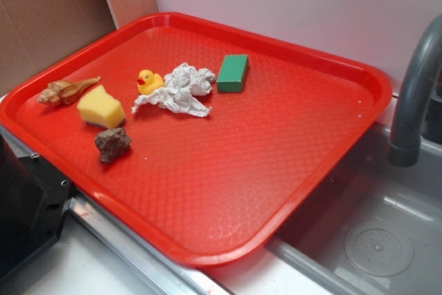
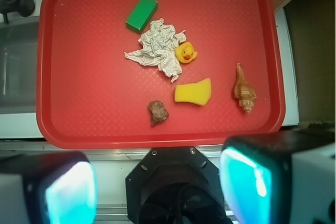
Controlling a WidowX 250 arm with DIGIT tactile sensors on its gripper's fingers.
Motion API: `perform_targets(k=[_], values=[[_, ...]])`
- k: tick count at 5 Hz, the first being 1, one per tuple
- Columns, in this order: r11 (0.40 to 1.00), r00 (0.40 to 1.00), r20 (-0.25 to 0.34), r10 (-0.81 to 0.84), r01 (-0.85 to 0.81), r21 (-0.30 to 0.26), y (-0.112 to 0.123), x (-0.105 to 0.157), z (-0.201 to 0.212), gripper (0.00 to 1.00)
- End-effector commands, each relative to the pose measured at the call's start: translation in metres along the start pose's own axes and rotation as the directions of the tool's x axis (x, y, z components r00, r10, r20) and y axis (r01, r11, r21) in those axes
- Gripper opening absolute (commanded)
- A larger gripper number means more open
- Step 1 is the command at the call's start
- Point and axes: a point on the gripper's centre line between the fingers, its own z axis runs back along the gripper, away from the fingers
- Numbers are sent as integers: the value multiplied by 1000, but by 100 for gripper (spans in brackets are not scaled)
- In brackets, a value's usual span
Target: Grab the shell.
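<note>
The tan-brown spiral shell (image 1: 65,90) lies on the red tray (image 1: 290,143) near its left edge, pointed tail toward the right. In the wrist view the shell (image 2: 244,90) lies at the tray's right side, tail pointing up. My gripper (image 2: 157,187) is open and empty, high above the tray's near edge, its two teal pads far apart at the bottom of the wrist view. The gripper itself does not show in the exterior view.
On the tray (image 2: 94,103) lie a yellow sponge wedge (image 2: 193,92) beside the shell, a brown-grey rock (image 2: 157,112), a yellow rubber duck (image 2: 186,53), a crumpled white paper (image 2: 159,47) and a green block (image 2: 142,13). A grey faucet (image 1: 414,94) and sink stand at right. The black robot base (image 1: 24,205) stands at left.
</note>
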Motion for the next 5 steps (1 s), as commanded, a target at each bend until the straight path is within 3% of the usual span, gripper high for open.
perform_targets(k=[1, 3, 5], values=[[1000, 1000, 0, 0, 0, 0, 0, 0, 0, 100], [966, 976, 0, 218, -216, 144, 101, 25, -75, 100], [961, 971, 42, 236, -240, 135, 160, 4, -125, 100]])
